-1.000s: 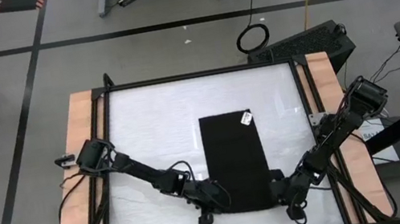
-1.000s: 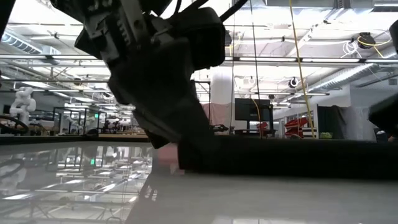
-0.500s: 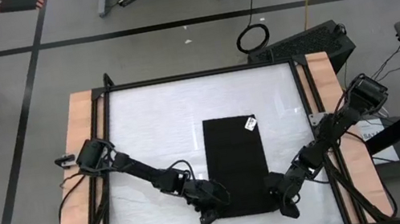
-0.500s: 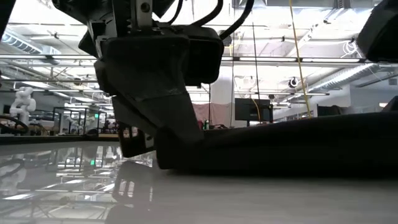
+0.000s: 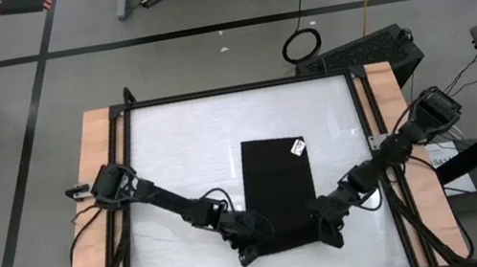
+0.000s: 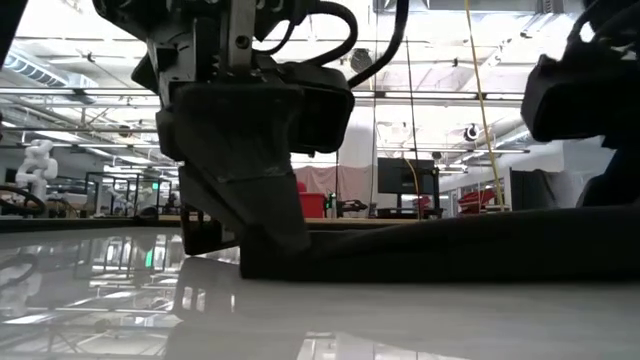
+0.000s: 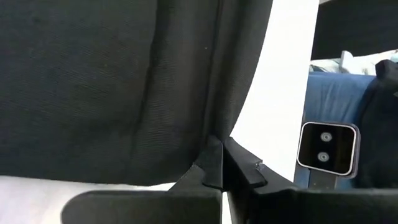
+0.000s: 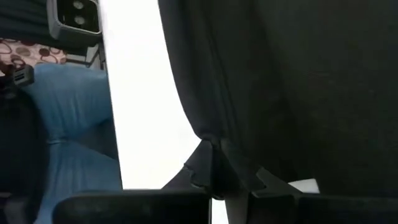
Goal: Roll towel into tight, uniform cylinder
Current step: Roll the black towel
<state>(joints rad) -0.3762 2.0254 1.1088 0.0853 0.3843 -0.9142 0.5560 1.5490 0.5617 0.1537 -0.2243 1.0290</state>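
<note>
Left hand (image 5: 255, 244) and right hand (image 5: 324, 229) sit at the near corners of the towel (image 5: 277, 185), each pinched tight on the cloth's near edge, fingers (image 7: 214, 163) together. Towel lies flat as a dark rectangle on the white desk (image 5: 174, 154), near-centre, its near edge raised slightly. White tag (image 5: 298, 147) at the far right corner.

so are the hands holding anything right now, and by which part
Yes. Both hold the plain black soft cloth towel by its near edge: the left hand is shut on the near left corner, the right hand on the near right corner.
</note>
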